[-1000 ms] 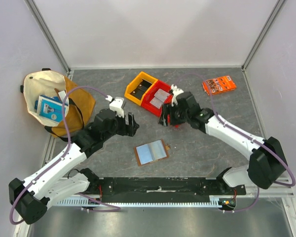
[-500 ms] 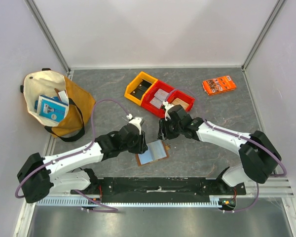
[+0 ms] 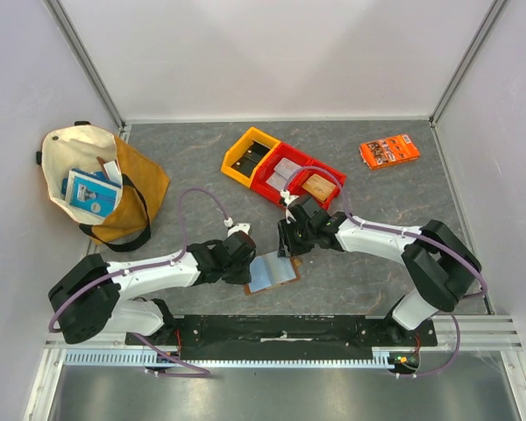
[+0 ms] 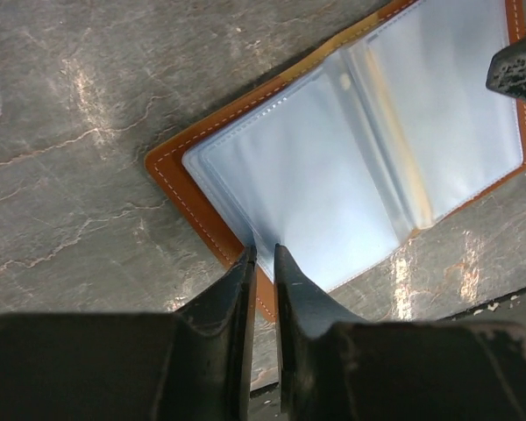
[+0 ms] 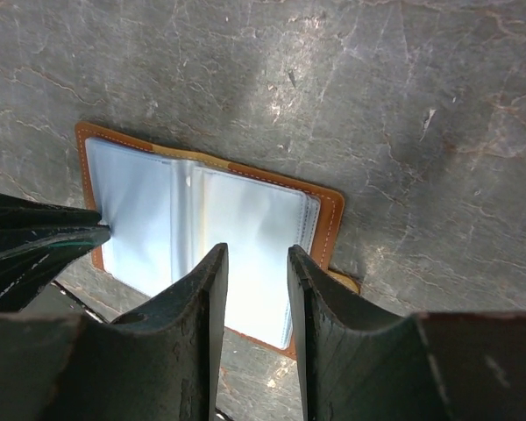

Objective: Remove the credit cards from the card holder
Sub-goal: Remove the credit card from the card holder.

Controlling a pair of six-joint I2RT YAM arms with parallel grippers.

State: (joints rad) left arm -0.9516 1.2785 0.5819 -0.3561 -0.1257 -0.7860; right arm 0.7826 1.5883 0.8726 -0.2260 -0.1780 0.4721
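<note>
The brown card holder (image 3: 276, 270) lies open flat on the table, its pale blue sleeves (image 4: 333, 158) facing up. My left gripper (image 4: 265, 252) has its jaws almost together, only a thin slit between them. Its tips rest at the holder's left page edge (image 5: 158, 210), gripping nothing that I can see. My right gripper (image 5: 256, 252) hovers open over the right page with nothing between its fingers. The closure tab (image 5: 346, 281) pokes out beside it. Grey-white credit cards (image 3: 286, 170) and an orange-gold one (image 3: 318, 186) lie in the red bin (image 3: 261, 182).
A yellow bin (image 3: 237, 167) adjoins the red one. An orange printed packet (image 3: 390, 150) lies at the back right. A cream and mustard tote bag (image 3: 136, 189) with a blue-white item sits at the left. A black rail (image 3: 280, 331) runs along the near edge.
Both arms came down from mid-table to the open card holder and narrowed their jaws. The right gripper left the red bin, where the orange-gold card now shows.
</note>
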